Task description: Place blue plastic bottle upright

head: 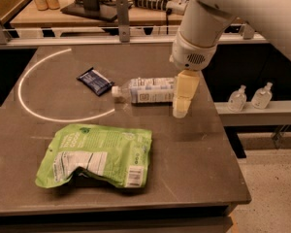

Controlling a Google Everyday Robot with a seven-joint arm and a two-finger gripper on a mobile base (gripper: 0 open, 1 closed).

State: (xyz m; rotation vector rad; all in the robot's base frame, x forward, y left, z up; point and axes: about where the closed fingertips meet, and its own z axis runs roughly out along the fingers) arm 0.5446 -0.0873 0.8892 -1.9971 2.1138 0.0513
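I am holding my fingers point(180, 111) pointed down over the table point(199, 169), at the 3 o'clock end of the bottle point(148, 90), where they are overlapping its base as seen from here; they are spread apart, but whether they are touching it, I cannot tell. The bottle is lying on its side near the middle of the table, its white cap pointing to 9 o'clock and its base to 3 o'clock. A dark blue packet point(95, 80) is lying flat just beside the cap, at its 10 o'clock. A green bag point(99, 155) is lying at the bottle's 7 o'clock, apart from it. A white arc point(26, 106) is curving across the table at 9 o'clock. Two pump bottles point(237, 99) are standing on a ledge point(281, 111) off the table at 3 o'clock.
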